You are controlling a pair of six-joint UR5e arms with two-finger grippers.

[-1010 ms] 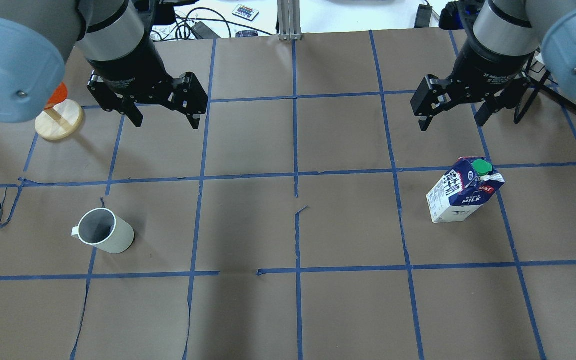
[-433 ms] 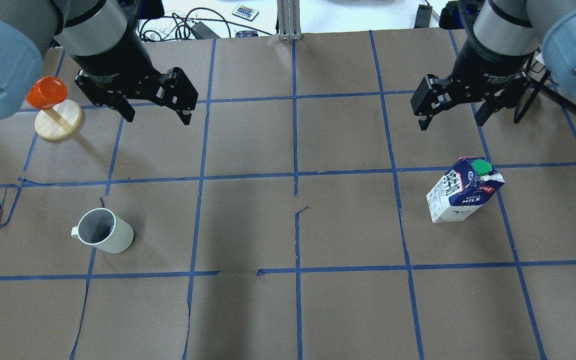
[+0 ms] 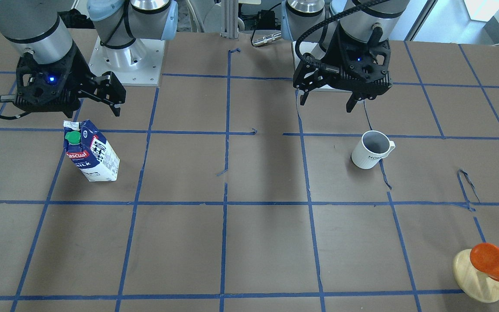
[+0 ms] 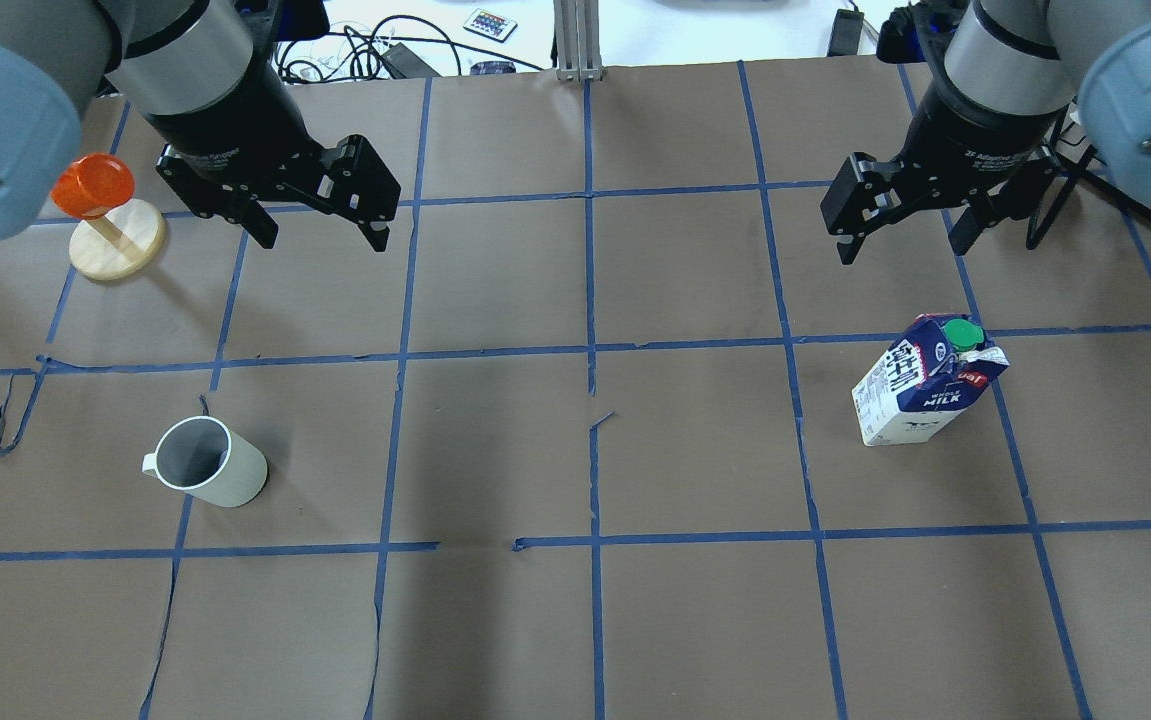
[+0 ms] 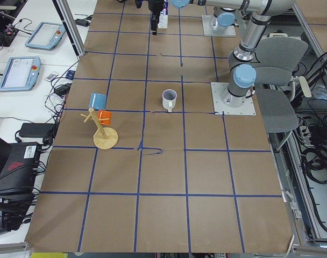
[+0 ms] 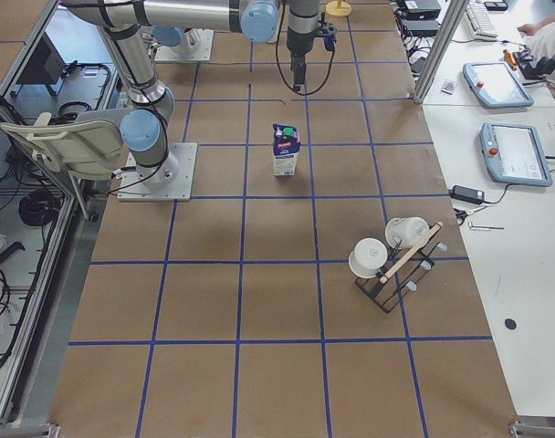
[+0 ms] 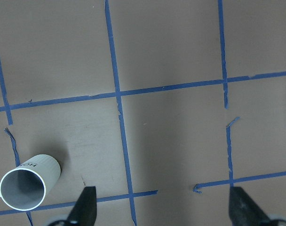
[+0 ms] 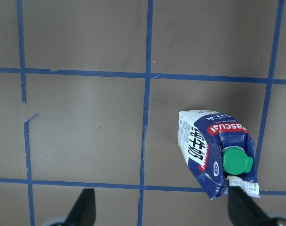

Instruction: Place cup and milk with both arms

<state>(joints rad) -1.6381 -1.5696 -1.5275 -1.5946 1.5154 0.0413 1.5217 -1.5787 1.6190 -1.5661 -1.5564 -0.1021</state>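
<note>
The white cup (image 4: 210,462) stands upright on the left half of the table, handle to the left; it also shows in the front view (image 3: 370,149) and the left wrist view (image 7: 25,186). My left gripper (image 4: 323,240) hangs open and empty well behind it. The blue and white milk (image 4: 925,385) with its green cap stands on the right half, also in the front view (image 3: 91,151) and the right wrist view (image 8: 216,150). My right gripper (image 4: 900,250) is open and empty, above and behind the milk.
A wooden stand (image 4: 115,240) with an orange cup (image 4: 90,185) sits at the far left, close to my left arm. A rack with white cups (image 6: 392,260) stands at the table's right end. Blue tape lines grid the brown table (image 4: 595,450).
My left gripper has shifted a little to the left and away from the cup, uncovering the orange cup on the stand. The right arm, cup and milk have not moved.
</note>
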